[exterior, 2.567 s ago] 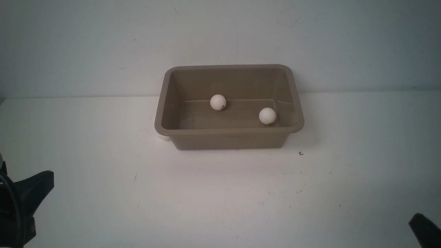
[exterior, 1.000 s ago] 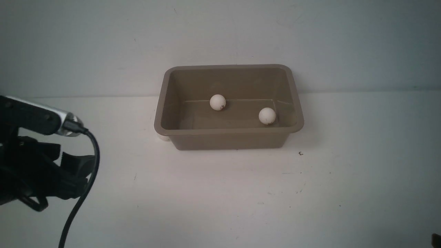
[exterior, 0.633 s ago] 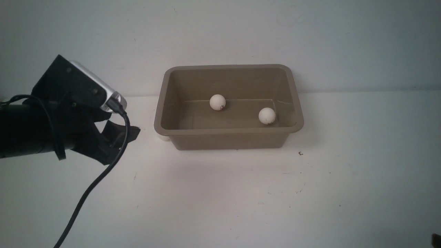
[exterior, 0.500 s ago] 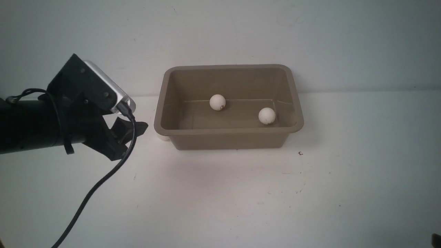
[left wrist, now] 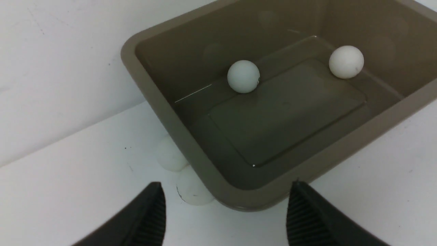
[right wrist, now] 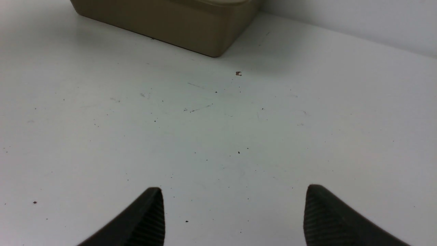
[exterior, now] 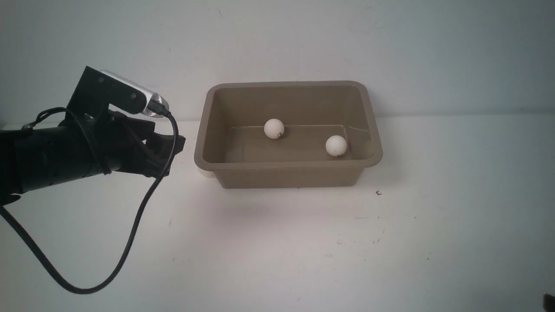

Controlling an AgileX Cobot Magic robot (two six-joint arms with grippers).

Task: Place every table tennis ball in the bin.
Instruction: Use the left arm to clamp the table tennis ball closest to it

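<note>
Currently two table tennis balls (exterior: 274, 128) (exterior: 336, 145) lie inside the bin (exterior: 288, 164); two more balls (left wrist: 169, 154) (left wrist: 192, 192) sit on the tabletop (exterior: 277, 242), tucked against its 8 o'clock corner. The left pincer (left wrist: 227, 186) hovers spread and empty at 9 o'clock; the right pincer (right wrist: 234, 191) is likewise spread.

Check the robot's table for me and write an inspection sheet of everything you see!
Surface: white table, lightly scuffed and speckled.
Job's things: taupe bin, upright. Two table tennis balls lie inside: back ball and right ball. Two more sit outside on the table against the bin's left side: corner ball and hidden ball behind it.
Clutter: tiny dark chip near the bin's front right corner.
Hands: left hand open, empty, beside the bin's left end. Right hand open, empty, over bare table.
Cables: black cable hangs in a loop from the left wrist camera.
Surroundings: plain pale wall; nothing else seen.
</note>
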